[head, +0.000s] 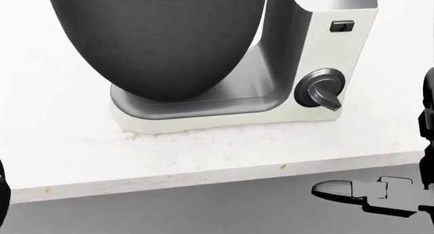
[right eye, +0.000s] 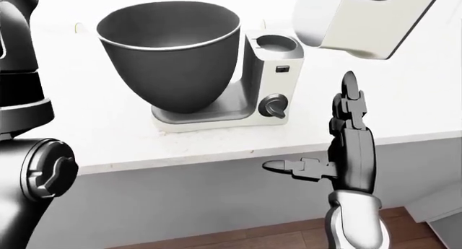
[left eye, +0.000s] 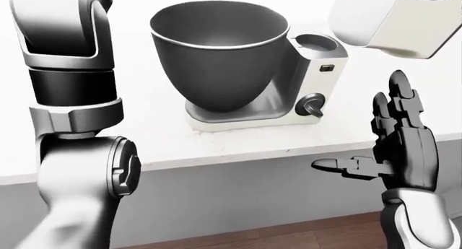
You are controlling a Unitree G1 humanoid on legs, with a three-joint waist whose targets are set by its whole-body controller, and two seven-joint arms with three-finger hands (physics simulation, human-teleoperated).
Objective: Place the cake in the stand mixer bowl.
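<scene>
I see no cake yet; I'd expect it soft and crumbly, best cradled underneath. My right hand [left eye: 394,146] hangs splayed, empty, off the surface [left eye: 238,146] edge; left hand unseen; bowl [left eye: 220,54] waits.

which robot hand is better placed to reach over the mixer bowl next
Right, tentatively. The open right robot hand stands empty beside the dark metal mixer bowl; the left robot hand is out of view, its arm raised. No cake shows.

I count one stand mixer [left eye: 303,70], one bowl [left eye: 220,54], one dial [head: 323,89], and one open hand [left eye: 401,146] of mine.
</scene>
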